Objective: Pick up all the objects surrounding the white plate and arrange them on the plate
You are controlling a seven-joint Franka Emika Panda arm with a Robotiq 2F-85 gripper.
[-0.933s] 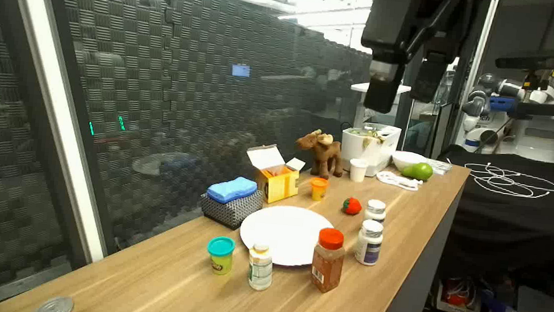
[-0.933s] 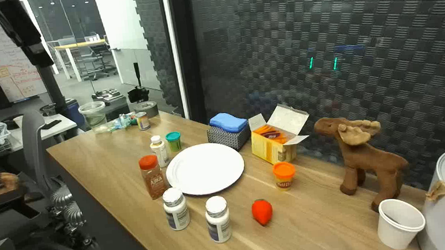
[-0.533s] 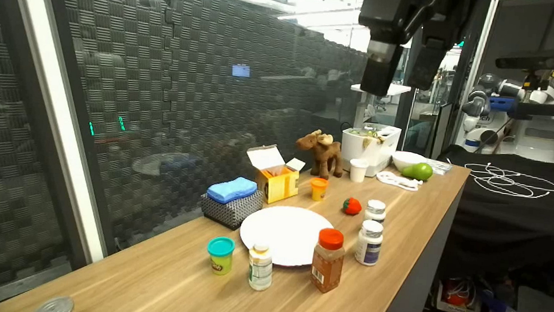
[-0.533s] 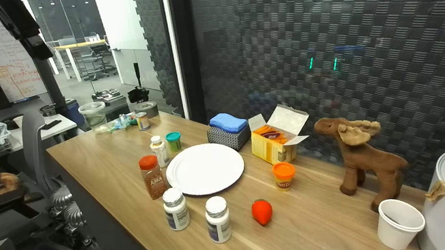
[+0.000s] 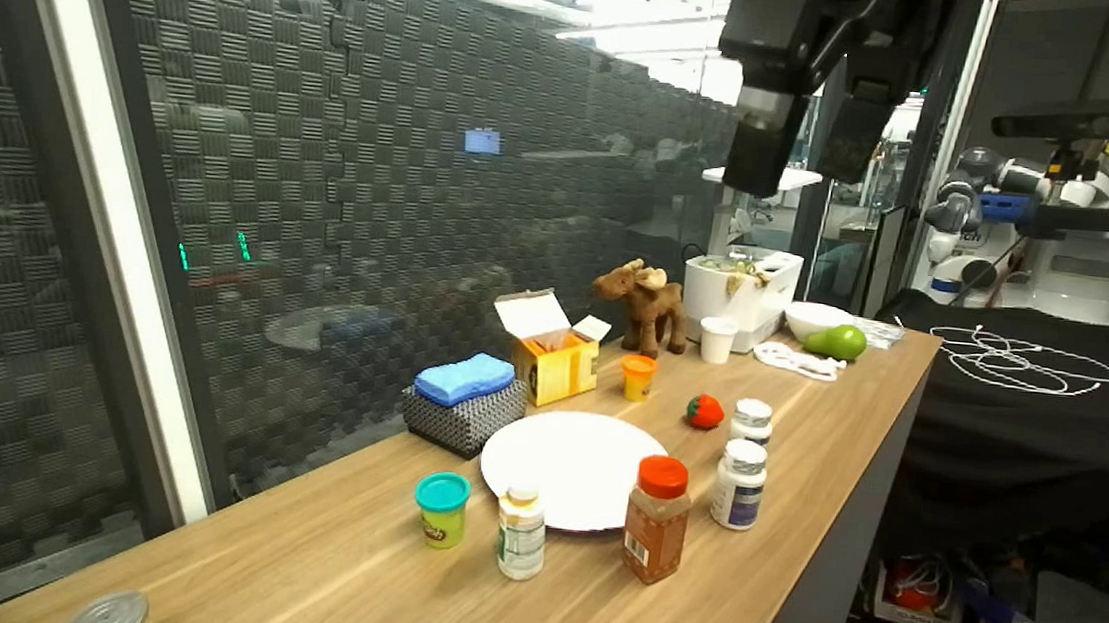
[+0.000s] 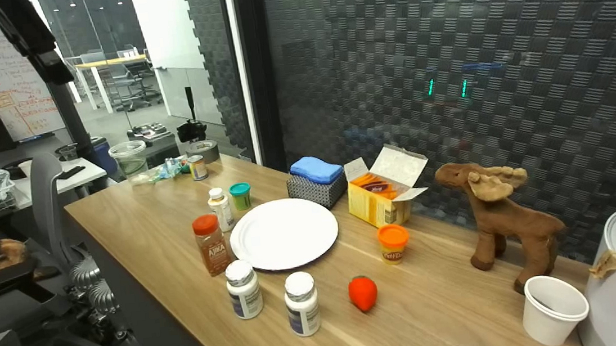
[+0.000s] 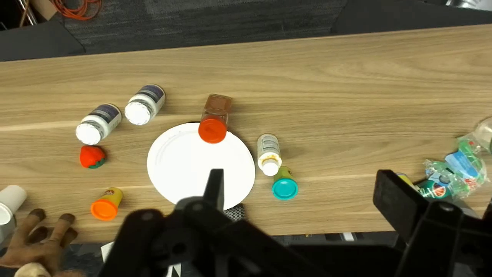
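In an exterior view, a blue sponge lies on a woven box; just right stands a yellow carton (flaps spread), then a plush moose. White cups sit near right, a tin can far left.

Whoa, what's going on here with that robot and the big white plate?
Nothing is being handled right now: the robot gripper hangs open up in the air, holding nothing. The job is to put the things around the white plate onto it. A red-lidded jar, three white bottles, a teal-lidded tub, an orange-lidded tub and a strawberry are around it, none on the plate yet.
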